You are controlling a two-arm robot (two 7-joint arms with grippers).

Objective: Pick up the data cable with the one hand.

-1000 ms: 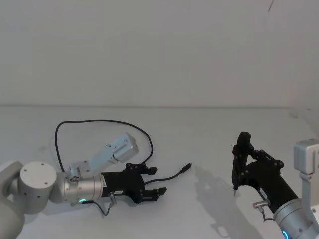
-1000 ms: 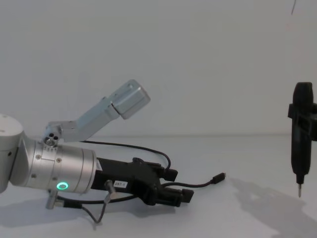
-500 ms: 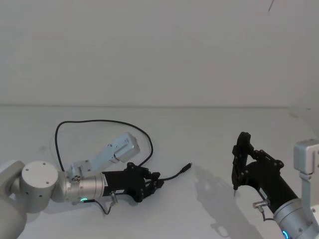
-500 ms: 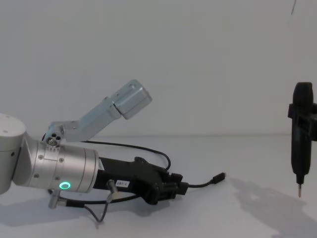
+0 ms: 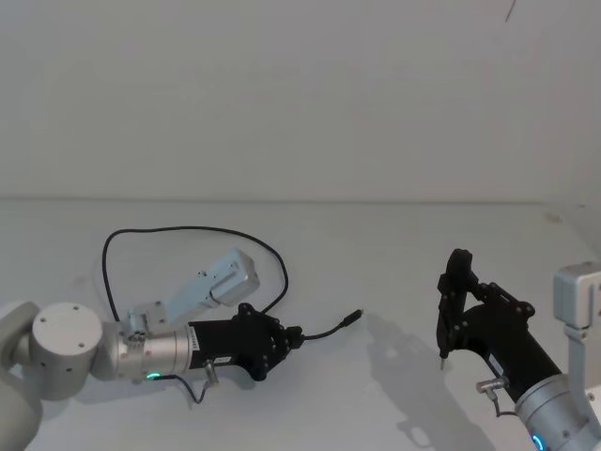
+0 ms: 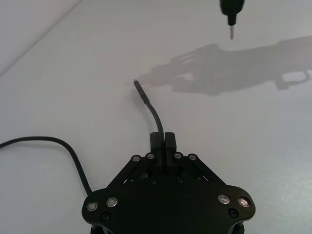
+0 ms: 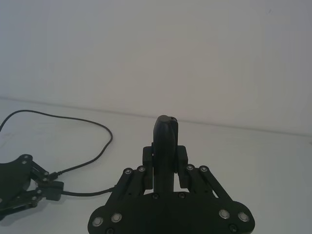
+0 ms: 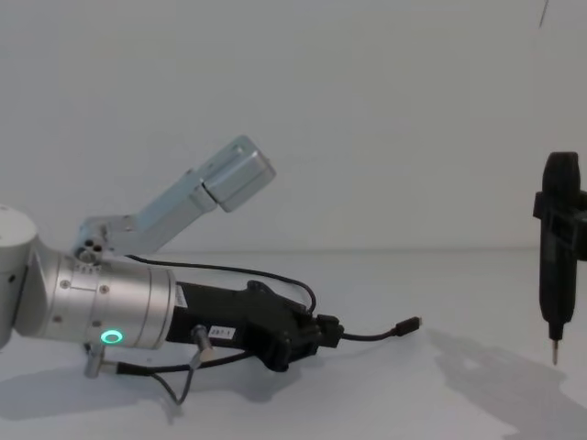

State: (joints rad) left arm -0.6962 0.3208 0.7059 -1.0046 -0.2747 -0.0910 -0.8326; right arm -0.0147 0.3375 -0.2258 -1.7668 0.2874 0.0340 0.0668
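White table point(image 5: 394, 244), and my left gripper point(image 5: 293, 335) lies low across it, fingers pinched together on the data cable point(image 5: 188, 228) a short way back from the plug point(image 5: 354, 316). The right gripper point(image 5: 454, 305) is parked off to the right, clamped on a pen-shaped tool point(image 8: 557, 247). The rest of the cable loops loose on the table behind the grip. I reckon it's light, floppy and a bit slick (thin round cord). Gripping near the plug makes sense to me, since the short free end holds its shape and the long tail should just trail.
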